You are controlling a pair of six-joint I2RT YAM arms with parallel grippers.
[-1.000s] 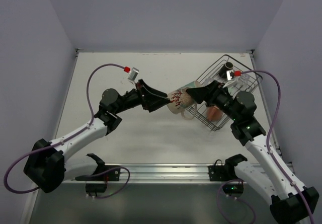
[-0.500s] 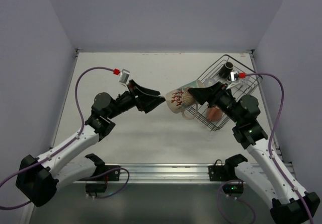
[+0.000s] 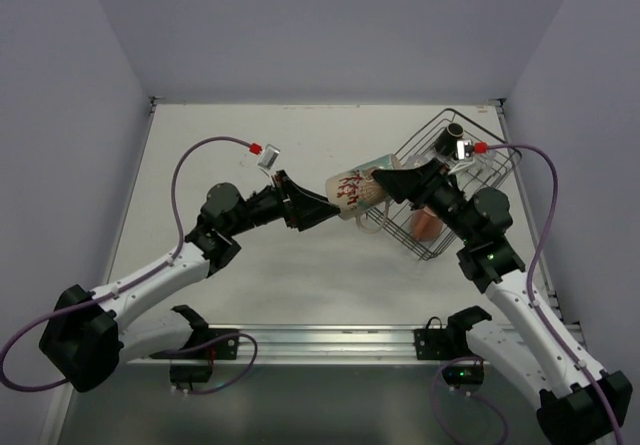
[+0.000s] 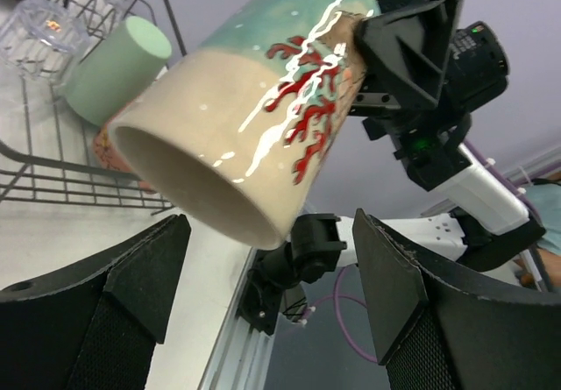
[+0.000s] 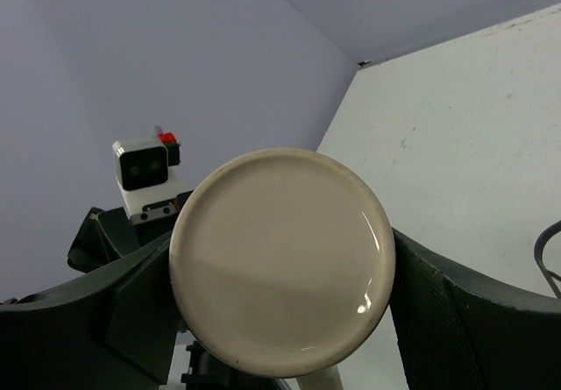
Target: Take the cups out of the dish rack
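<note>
My right gripper is shut on the base end of the large beige mug with a teal band and red coral print. It holds the mug on its side above the table, mouth toward the left arm. In the right wrist view the mug's round base fills the space between my fingers. My left gripper is open just below the mug's mouth, not touching it; in its wrist view the mug hangs above the open jaws. The black wire dish rack holds a mint green tumbler, a clear glass, a pinkish cup and a small dark brown mug.
The rack stands tilted at the back right, close to the right wall. A metal rail runs along the near table edge between the arm bases. The left arm's purple cable loops above the table.
My left gripper drew back a little, then moved in again under the mug's mouth. The right gripper has raised the mug slightly.
</note>
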